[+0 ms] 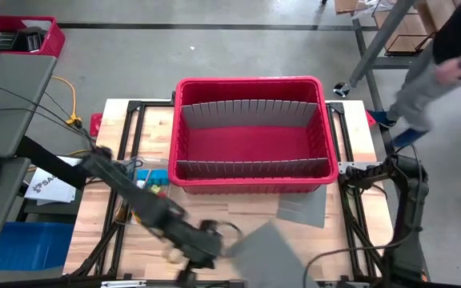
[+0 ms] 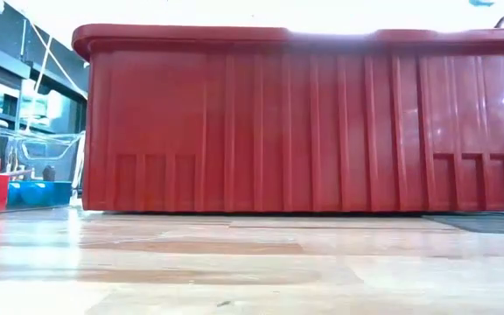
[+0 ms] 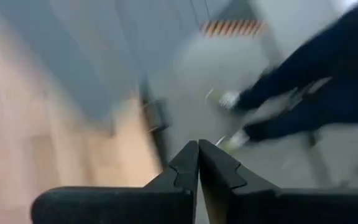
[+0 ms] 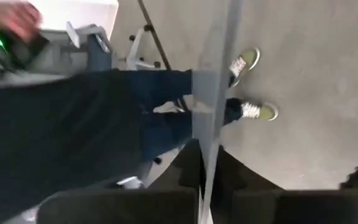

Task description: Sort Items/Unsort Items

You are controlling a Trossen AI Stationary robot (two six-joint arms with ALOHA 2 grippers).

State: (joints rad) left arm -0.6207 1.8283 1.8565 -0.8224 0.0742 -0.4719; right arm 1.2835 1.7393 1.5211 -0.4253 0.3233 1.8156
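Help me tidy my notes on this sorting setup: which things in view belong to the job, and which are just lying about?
Belonging to the job:
- small coloured items at the table's left side
- red and blue blocks left of the bin in the low view
- red bin with grey dividers
- left gripper, shut, empty
- grey divider panel

Just lying about:
- smaller red basket on the floor
- person walking past

Left pincer (image 3: 198,163): two dark fingers pressed together, tips meeting, nothing between them. Pale wooden surface (image 3: 36,143) to one side, blurred. Grey floor (image 3: 185,68) beyond, with a striped orange-and-black marking (image 3: 230,27). A person's dark-trousered legs (image 3: 316,81) and light shoes (image 3: 229,99) cross the floor.
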